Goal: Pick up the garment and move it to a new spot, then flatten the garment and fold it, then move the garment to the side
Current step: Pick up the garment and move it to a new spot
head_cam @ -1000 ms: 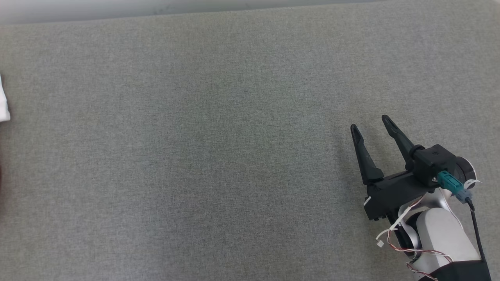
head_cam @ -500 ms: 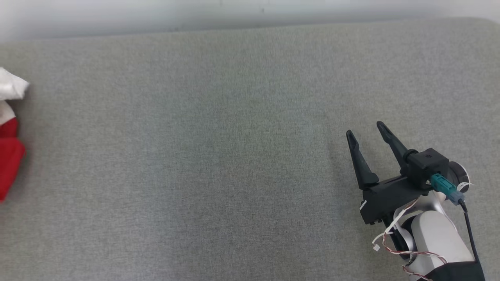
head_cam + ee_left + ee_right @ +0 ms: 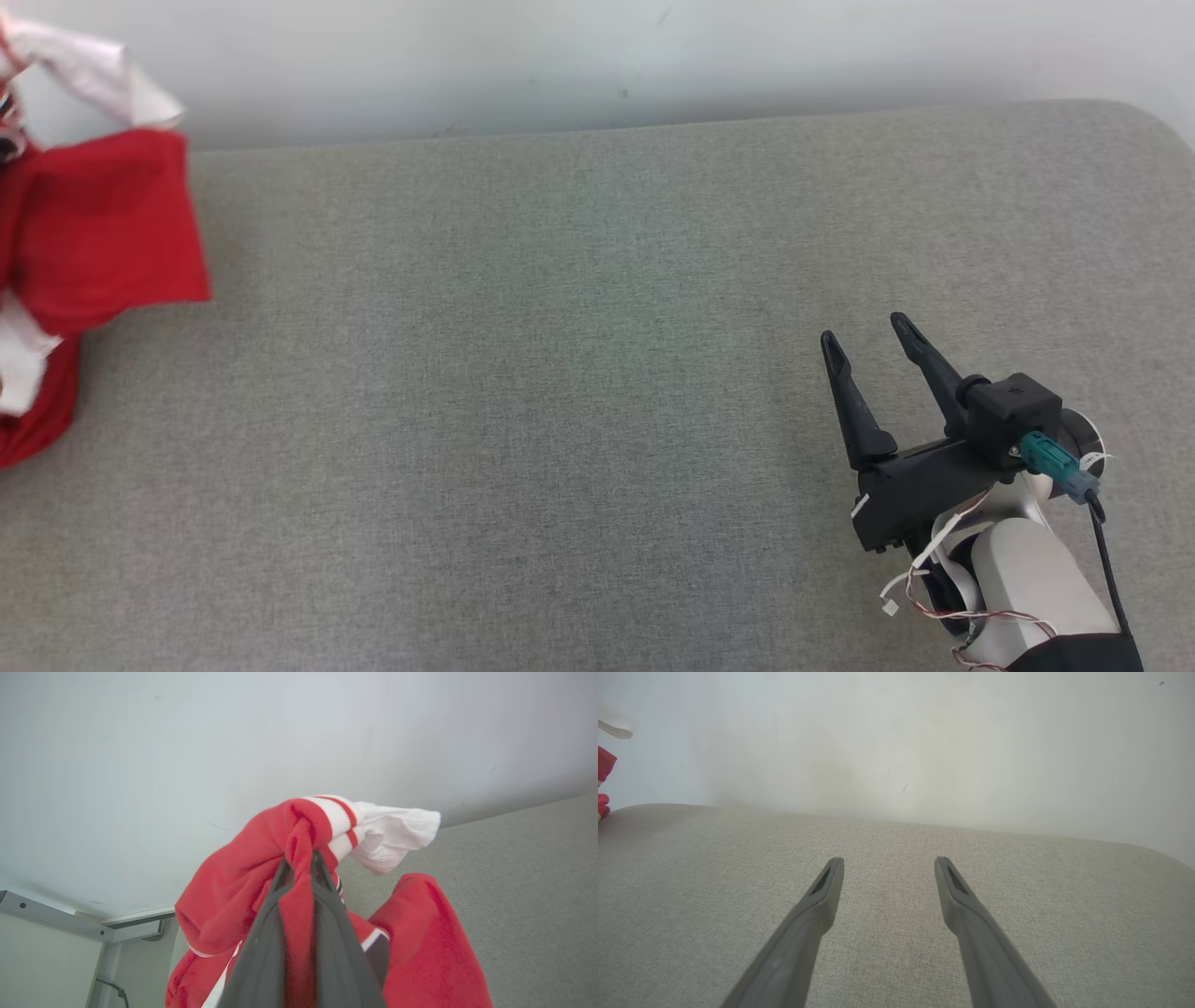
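A pale, plain wall stands behind a bench covered in grey woven cloth, with a rounded far corner on the robot's right. The garment, red with white parts, is at the far left edge of the head view, bunched and hanging, its top showing against the wall and its lower folds in front of the bench's left end; whether its bottom touches the cloth cannot be told. In the left wrist view the left claw is pinched tight on a fold of red fabric, its two dark fingers pressed together with the cloth between them. From that fold a white cuff with red stripes and a loose white flap stick out to one side, and more red fabric droops on both sides of the fingers. The right claw is over the bench's right part, well apart from the garment, with its fingers spread wide and nothing between them but bare grey cloth below. Its pale forearm carries thin red and white wires and a teal plug.
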You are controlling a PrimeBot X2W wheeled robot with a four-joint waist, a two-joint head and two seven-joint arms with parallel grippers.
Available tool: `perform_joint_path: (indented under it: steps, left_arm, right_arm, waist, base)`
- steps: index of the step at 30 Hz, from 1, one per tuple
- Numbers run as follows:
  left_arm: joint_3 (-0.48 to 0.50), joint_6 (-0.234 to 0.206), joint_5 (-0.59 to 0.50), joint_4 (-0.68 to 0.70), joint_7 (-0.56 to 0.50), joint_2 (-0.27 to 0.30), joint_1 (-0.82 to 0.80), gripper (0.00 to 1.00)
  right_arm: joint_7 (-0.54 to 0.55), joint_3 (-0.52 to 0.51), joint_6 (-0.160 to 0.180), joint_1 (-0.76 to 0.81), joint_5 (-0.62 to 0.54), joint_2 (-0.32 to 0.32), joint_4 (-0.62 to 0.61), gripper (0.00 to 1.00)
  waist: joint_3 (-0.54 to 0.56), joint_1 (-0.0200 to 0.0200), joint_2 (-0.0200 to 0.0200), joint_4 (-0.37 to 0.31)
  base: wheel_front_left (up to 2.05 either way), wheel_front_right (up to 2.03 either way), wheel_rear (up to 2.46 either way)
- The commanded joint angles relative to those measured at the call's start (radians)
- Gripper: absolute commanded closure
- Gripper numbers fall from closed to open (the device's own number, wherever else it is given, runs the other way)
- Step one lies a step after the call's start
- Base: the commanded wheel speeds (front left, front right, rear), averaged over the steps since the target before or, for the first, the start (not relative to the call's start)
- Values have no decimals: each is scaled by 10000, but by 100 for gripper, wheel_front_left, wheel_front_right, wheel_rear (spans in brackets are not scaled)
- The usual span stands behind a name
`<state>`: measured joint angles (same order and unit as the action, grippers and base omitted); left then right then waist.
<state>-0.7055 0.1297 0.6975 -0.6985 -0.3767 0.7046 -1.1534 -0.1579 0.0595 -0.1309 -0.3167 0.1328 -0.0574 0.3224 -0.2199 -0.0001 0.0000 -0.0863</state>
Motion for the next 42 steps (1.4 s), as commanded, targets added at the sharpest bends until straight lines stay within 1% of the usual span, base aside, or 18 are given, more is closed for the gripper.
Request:
perform_joint_path:
  steps: [1, 2, 4, 7, 9, 12, 15, 19, 23, 27, 35, 38, 42]
  left_arm:
    - [-232, -11, 138, 496, 162, 38, -305, 100]
    - [-232, -11, 138, 496, 162, 38, -305, 100]
    - [-518, -11, 205, 1023, 210, 41, -446, 100]
    - [-739, -11, 739, 1903, 261, -24, -594, 100]
    - [-922, -11, 920, 2494, 266, 65, -727, 100]
    - [-1199, -11, 1079, 3334, 272, 141, -821, 100]
    - [-1294, -11, 1389, 4069, 313, 57, -768, 100]
    - [-1636, -11, 1257, 5022, 363, 6, -629, 100]
    - [-1917, -11, 1142, 5656, 502, -201, -449, 100]
    - [-2274, -11, 1166, 6252, 681, -546, -221, 100]
    - [-2912, -12, 978, 7224, 952, -1290, 113, 100]
    - [-3180, -68, 925, 7209, 1167, -1574, 463, 100]
    - [-3430, -246, 1114, 6642, 1657, -1875, 1273, 100]
  right_arm:
    - [-107, 1, 3, 31, 138, 16, 81, 0]
    - [-107, 1, 3, 31, 138, 16, 81, 0]
    - [-183, 14, 3, 4, 177, 21, 178, 0]
    - [-275, 68, 3, -55, 254, 45, 309, 0]
    - [-327, 84, 3, -102, 319, 44, 387, 0]
    - [-441, 92, 3, -141, 384, 51, 515, 0]
    - [-528, 91, 3, -179, 513, 61, 613, 0]
    - [-709, 35, 3, -278, 758, 60, 797, 0]
    - [-828, 32, 3, -347, 908, 61, 958, 0]
    - [-922, 63, 3, -403, 1068, 62, 1127, 0]
    - [-1041, 7, 3, -479, 1169, 63, 1320, 0]
    - [-1065, -49, 3, -484, 1176, 63, 1346, 0]
    - [-1069, -24, 3, -447, 1219, 63, 1389, 0]
  waist:
    - [78, 1, 0, -79]
    - [78, 1, 0, -79]
    - [129, 1, 0, -151]
    - [197, 1, 0, -322]
    - [221, 1, 0, -476]
    - [237, 1, 0, -758]
    - [187, 1, 0, -1074]
    - [21, 1, 0, -1568]
    - [-76, 1, 0, -1913]
    - [-46, 1, 0, -2187]
    - [-75, 1, 0, -2349]
    - [-108, 1, 0, -2312]
    - [-117, 1, 0, -2186]
  base:
    - [0, 0, 0]
    - [0, 0, 0]
    - [0, 0, 0]
    - [0, 0, 0]
    - [0, 0, 0]
    - [0, 0, 0]
    - [0, 0, 0]
    - [0, 0, 0]
    - [0, 0, 0]
    - [0, 0, 0]
    - [0, 0, 0]
    - [0, 0, 0]
    - [0, 0, 0]
